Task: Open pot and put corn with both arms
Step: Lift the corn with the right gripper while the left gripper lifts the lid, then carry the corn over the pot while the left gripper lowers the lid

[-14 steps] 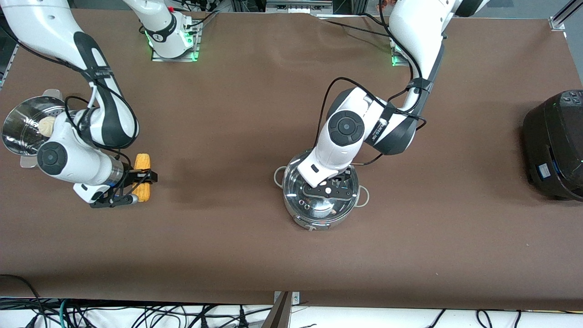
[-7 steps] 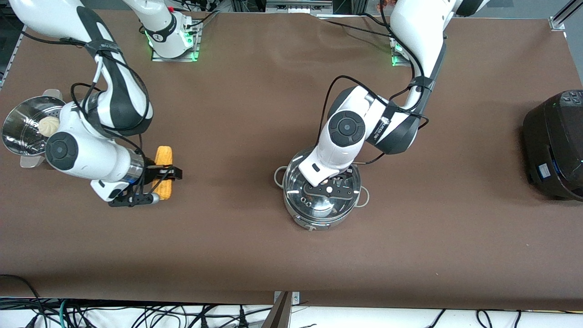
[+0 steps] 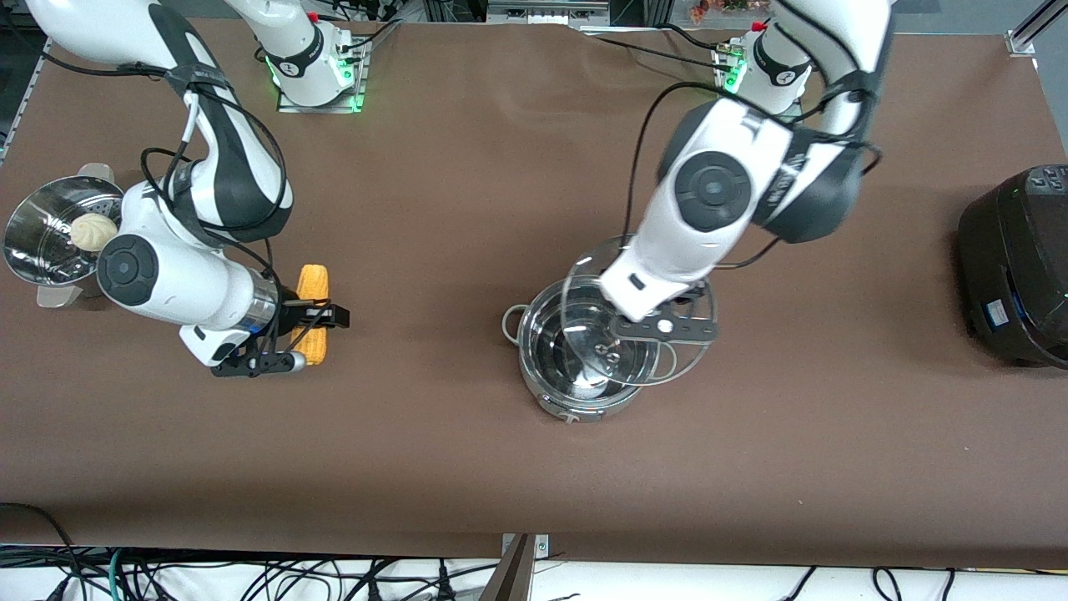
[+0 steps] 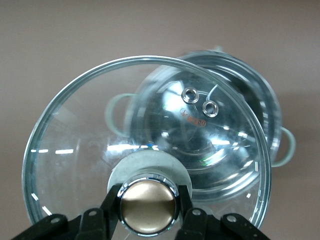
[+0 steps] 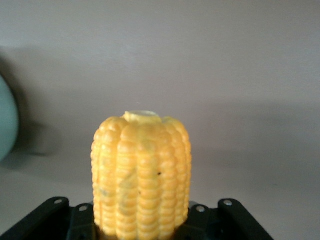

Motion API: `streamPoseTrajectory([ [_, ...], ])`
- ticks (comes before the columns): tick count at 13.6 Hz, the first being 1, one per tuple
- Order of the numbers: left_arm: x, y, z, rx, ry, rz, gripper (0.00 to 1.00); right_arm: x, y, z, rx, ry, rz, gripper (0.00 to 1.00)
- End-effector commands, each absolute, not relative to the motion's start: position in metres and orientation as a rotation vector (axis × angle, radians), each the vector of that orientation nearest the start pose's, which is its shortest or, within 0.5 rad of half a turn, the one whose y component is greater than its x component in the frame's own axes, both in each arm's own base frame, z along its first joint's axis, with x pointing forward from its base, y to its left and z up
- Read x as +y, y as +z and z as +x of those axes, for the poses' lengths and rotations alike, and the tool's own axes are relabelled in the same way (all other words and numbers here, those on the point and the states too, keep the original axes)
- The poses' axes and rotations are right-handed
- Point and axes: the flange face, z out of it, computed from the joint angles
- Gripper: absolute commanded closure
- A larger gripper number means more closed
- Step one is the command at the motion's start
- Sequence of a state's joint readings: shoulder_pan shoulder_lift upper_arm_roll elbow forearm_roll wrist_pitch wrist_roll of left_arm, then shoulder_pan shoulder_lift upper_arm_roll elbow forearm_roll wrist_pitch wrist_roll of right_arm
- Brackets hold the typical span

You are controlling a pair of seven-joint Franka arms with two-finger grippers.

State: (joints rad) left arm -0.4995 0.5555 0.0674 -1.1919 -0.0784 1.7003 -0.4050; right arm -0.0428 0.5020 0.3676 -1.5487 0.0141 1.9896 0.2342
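Now: left gripper (image 3: 659, 321) clamps the glass lid (image 3: 584, 334) by its knob (image 4: 148, 205), tilted over the open pot (image 3: 576, 392). Right gripper (image 3: 310, 327), wrist bent low, fingers clenched on corn cob (image 3: 312, 288), over bare table (image 3: 434, 451).

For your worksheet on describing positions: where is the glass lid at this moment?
The glass lid is in the air over the pot, tilted, its knob clamped in the left gripper.

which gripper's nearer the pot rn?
Left. The left gripper is over the pot, jaws shut on the glass lid's knob. The right gripper is toward the right arm's end of the table, holding the corn.
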Motion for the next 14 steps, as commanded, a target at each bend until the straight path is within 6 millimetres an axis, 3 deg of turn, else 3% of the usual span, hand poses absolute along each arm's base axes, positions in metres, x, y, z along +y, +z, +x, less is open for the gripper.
streamPoseTrajectory([
  [1, -0.249, 0.466, 0.639, 0.102, 0.146, -3.165, 1.0, 0.262, 0.403, 0.643, -0.11, 0.062, -2.996, 0.99],
  [3, -0.203, 0.456, 0.638, 0.075, 0.188, -3.158, 1.0, 0.291, 0.406, 0.638, -0.048, 0.05, -2.991, 0.99],
  [7, -0.118, 0.423, 0.628, 0.15, 0.136, -3.175, 1.0, 0.391, 0.432, 0.619, 0.032, -0.02, -2.947, 0.99],
  [9, -0.082, 0.404, 0.619, 0.198, 0.114, -3.175, 1.0, 0.431, 0.44, 0.616, 0.035, -0.091, -2.94, 0.99],
  [12, -0.046, 0.369, 0.611, 0.258, 0.092, -3.154, 1.0, 0.484, 0.441, 0.608, 0.062, -0.167, -2.919, 1.0],
  [14, -0.031, 0.342, 0.6, 0.222, 0.104, -3.153, 1.0, 0.519, 0.422, 0.598, 0.058, -0.226, -2.934, 1.0],
])
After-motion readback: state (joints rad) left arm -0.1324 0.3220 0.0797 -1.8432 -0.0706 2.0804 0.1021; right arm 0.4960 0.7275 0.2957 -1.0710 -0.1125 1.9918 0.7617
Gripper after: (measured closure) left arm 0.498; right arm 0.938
